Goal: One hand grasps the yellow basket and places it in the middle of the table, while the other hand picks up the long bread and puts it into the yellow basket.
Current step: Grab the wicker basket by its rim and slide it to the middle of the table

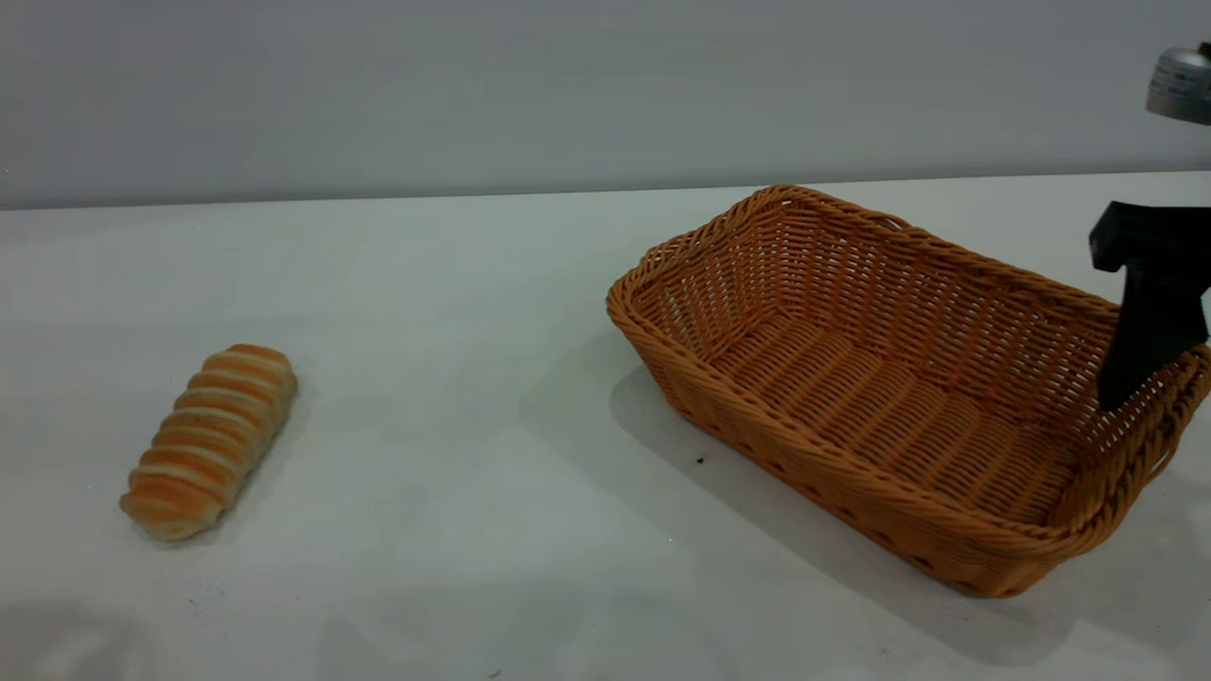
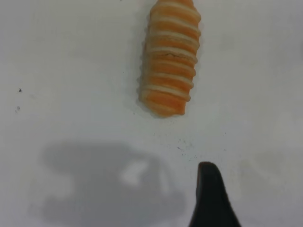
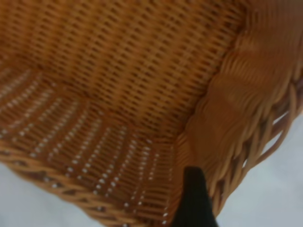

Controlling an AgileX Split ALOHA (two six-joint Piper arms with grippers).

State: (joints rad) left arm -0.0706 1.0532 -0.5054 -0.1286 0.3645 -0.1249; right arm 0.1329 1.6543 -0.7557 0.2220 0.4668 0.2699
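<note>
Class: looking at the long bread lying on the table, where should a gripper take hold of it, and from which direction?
Grip the long bread across its narrow middle, coming straight down from above. It lies flat on the table with bare surface along both long sides, so jaws can straddle it there.

Plain grey wall (image 1: pixel 568 95) directly behind white table (image 1: pixel 454 284); soft diffuse shadows on the tabletop, tiny dark specks.

Right tool (image 1: pixel 1149 312) cut off by frame edge; left tool (image 2: pixel 213 198) mostly out of frame.

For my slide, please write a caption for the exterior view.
Right gripper reaches into yellow basket; long bread lies apart.
</note>
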